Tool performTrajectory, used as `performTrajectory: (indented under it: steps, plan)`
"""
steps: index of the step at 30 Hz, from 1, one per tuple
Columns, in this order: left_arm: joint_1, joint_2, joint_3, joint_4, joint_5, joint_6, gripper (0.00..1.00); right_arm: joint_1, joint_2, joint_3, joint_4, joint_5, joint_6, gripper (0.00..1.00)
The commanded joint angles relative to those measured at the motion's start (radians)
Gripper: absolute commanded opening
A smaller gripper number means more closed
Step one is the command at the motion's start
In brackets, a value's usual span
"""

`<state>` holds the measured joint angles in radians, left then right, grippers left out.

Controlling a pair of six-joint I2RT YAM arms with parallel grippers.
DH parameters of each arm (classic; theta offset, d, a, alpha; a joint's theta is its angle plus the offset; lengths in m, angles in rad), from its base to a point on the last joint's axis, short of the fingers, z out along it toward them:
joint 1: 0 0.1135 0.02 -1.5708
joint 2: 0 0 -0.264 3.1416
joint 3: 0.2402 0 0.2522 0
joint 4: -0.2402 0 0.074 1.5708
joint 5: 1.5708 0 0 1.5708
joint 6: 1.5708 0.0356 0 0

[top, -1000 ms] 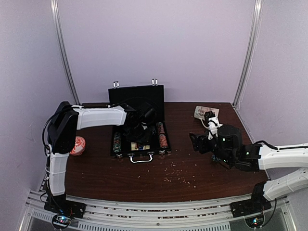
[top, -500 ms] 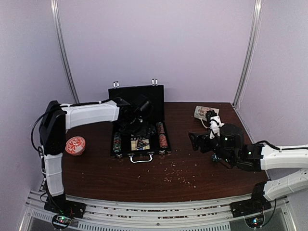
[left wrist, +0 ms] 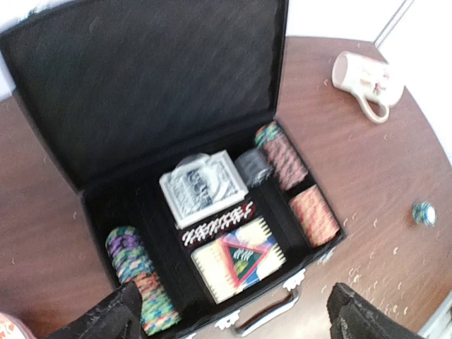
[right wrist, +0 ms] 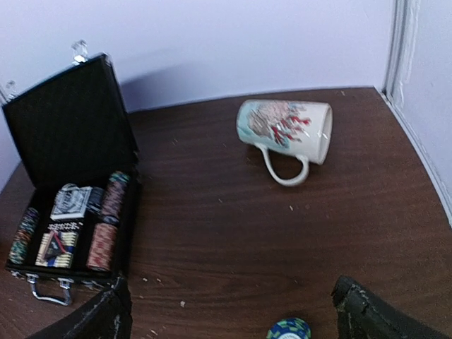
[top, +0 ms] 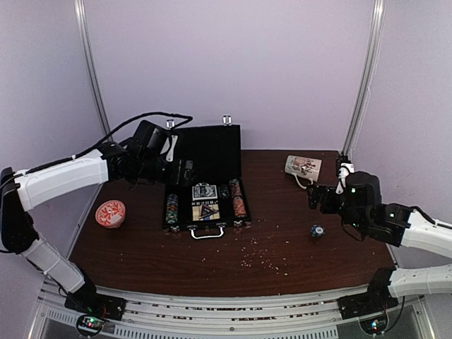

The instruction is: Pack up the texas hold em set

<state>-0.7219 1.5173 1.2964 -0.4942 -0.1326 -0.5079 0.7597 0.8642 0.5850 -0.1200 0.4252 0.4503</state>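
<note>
Black briefcase open in the middle of the surface, lid standing up at the back so things can drop in.

Inside the briefcase, two card decks lying flat in the middle slots: a grey deck at the back and a bright deck at the front. Between them a thin striped row; hard to tell what. Chips lying on their sides, likely so as not to topple: one left chip row, then on the right side a far chip stack and a near chip stack. Also one small grey roll just beside the grey deck.

One blue-green round piece out on the surface, well to the right of the briefcase. Not packed yet, so likely the next thing to go in.

Left fingers spread wide, holding nothing, raised by the left edge of the briefcase lid. Right fingers spread wide too, empty, hanging to the right of the briefcase near the blue-green round piece, maybe ready to grab it.

One white mug tipped on its side, right of the briefcase. One orange-red dish left of the briefcase. Not part of the set, so best left alone.
</note>
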Motion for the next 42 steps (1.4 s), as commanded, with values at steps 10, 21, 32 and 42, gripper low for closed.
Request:
performTrajectory:
  steps: [10, 21, 32, 42]
  plan:
    - [0.259, -0.372, -0.276, 0.099, 0.136, 0.250, 0.94, -0.186, 0.301, 0.095, -0.391, -0.146, 0.144, 0.98]
    - [0.259, -0.461, -0.387, 0.166, 0.111, 0.313, 0.95, -0.184, 0.545, 0.187, -0.409, -0.229, 0.159, 0.84]
    - [0.260, -0.492, -0.401, 0.165, 0.115, 0.307, 0.95, -0.192, 0.656, 0.213, -0.440, -0.197, 0.144, 0.78]
    - [0.260, -0.489, -0.401, 0.165, 0.121, 0.303, 0.95, -0.238, 0.666, 0.174, -0.396, -0.272, 0.126, 0.69]
